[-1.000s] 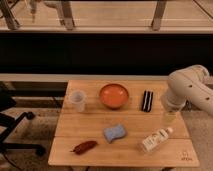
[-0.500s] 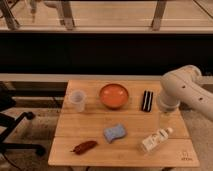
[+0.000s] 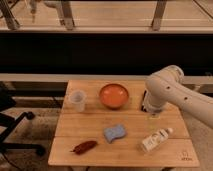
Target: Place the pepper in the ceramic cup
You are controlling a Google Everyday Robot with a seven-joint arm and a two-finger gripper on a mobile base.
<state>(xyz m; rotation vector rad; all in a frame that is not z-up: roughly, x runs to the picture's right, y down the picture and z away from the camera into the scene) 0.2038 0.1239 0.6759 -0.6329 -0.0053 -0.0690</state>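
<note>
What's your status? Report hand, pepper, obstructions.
Hand at right of table, beside orange bowl. Pepper lying front left, not in ceramic cup at back left. Blue sponge sits between hand and pepper.

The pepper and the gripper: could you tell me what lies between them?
In the camera view, the blue sponge lies between the gripper, low at the right, and the pepper at front left.

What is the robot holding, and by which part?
Cannot be told; the tool sits low right of the bowl, mostly hidden. The pepper lies free on the table.
</note>
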